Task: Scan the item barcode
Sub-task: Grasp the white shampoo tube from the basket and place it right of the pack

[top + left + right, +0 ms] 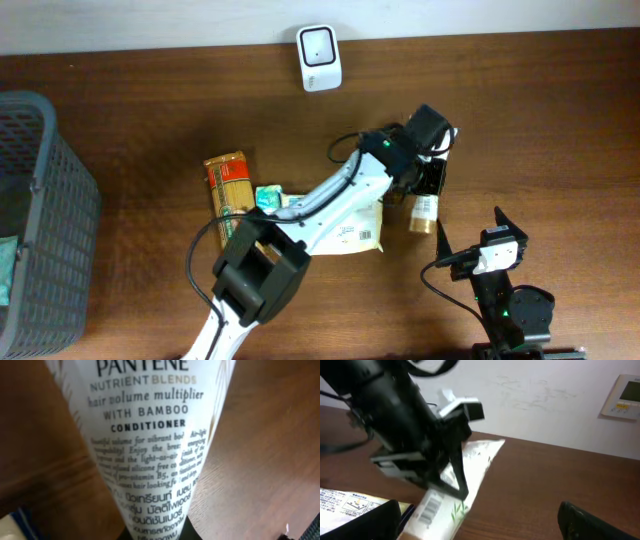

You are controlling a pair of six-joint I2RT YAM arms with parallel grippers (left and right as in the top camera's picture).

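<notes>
Item: Pantene conditioner tube [150, 435], white, printed with product text on the face turned to the left wrist camera. Location: right of the table's middle, just beside a white pouch [352, 236] and well apart from the barcode scanner [318, 58], which stands at the far edge of the table [560, 120]. Whether the tube hangs clear of the wood or rests on it cannot be told. Holder: left gripper [430, 182], its fingers [460, 485] closed almost fully and pinching the flattened tube across its width. Markings: the barcode [427, 510] shows in the right wrist view, on a side of the tube facing up and toward that arm. It does not face the scanner. Step in hand, as I judge it: the tube has been picked up and is now being set down on the table, so the task is perhaps half done and the scan itself is not yet made. Next move, as I judge it: carry the tube across to the scanner and turn the wrist until the barcode squarely faces the scanner's window, keeping the pinch firm so that the soft tube does not slip or sag. Second arm: right gripper [470, 232], parked near the front right of the table, fingers spread as wide as they go, holding and touching nothing.
</notes>
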